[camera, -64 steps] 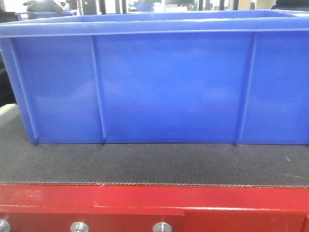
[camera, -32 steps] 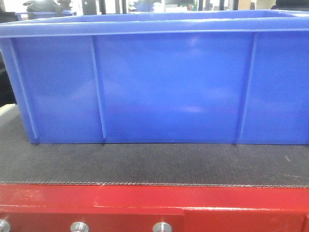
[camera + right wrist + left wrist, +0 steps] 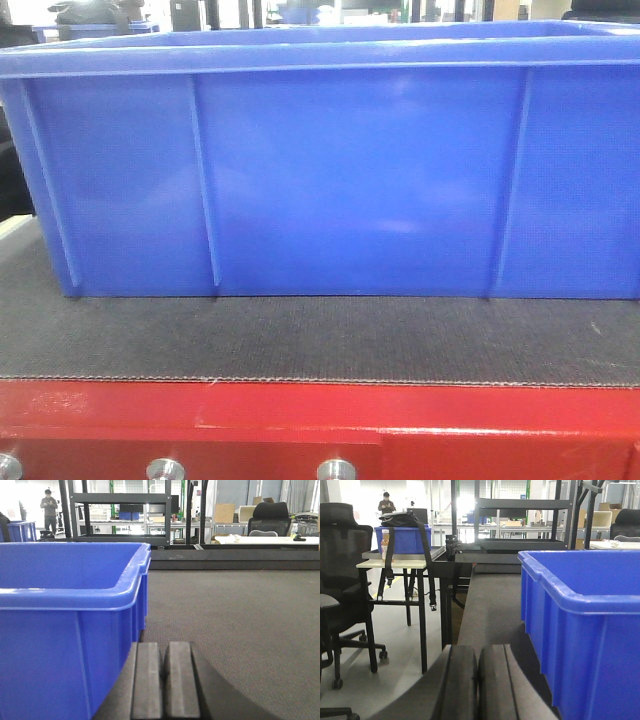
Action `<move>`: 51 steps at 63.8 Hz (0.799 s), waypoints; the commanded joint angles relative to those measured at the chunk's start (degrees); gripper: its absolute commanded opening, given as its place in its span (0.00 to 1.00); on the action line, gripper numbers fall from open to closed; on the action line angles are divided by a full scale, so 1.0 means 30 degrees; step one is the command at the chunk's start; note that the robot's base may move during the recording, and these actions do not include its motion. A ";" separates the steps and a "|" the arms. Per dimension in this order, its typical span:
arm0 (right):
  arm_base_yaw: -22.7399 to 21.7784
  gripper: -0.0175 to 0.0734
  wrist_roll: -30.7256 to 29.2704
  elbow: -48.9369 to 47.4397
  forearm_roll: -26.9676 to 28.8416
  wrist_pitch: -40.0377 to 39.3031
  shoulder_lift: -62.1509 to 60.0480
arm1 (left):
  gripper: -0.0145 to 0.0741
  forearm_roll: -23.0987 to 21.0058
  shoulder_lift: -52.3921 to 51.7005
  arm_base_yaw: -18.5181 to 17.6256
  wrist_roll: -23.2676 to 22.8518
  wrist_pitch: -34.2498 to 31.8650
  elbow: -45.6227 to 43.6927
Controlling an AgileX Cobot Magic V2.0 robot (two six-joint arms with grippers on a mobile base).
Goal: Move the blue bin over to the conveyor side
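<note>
The blue bin (image 3: 350,170) stands on the dark-grey belt of the conveyor side (image 3: 320,340), just behind the red frame (image 3: 300,415) with silver bolts. Its front wall fills the front view. In the left wrist view the bin (image 3: 590,630) is on the right, and my left gripper (image 3: 478,652) is shut and empty on the belt just left of its end wall. In the right wrist view the bin (image 3: 65,610) is on the left, and my right gripper (image 3: 163,650) is shut and empty beside its other end wall.
A black office chair (image 3: 340,585) and a small table with another blue tub and a black bag (image 3: 402,530) stand left of the belt. Black shelving (image 3: 120,510) runs behind. A person (image 3: 49,505) stands far back. Open belt (image 3: 240,610) stretches right of the bin.
</note>
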 commanded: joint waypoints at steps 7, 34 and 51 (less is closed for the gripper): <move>0.0000 0.10 -0.0131 0.0004 -0.0202 -0.0307 -0.0072 | 0.18 0.0633 -0.0085 -0.0107 0.0279 -0.0948 0.0333; 0.0000 0.10 -0.0131 0.0004 -0.0202 -0.0307 -0.0072 | 0.18 0.0384 -0.0085 -0.0107 0.0068 -0.1050 0.0333; 0.0000 0.10 -0.0131 0.0004 -0.0202 -0.0307 -0.0072 | 0.18 0.0384 -0.0085 -0.0107 0.0068 -0.1050 0.0333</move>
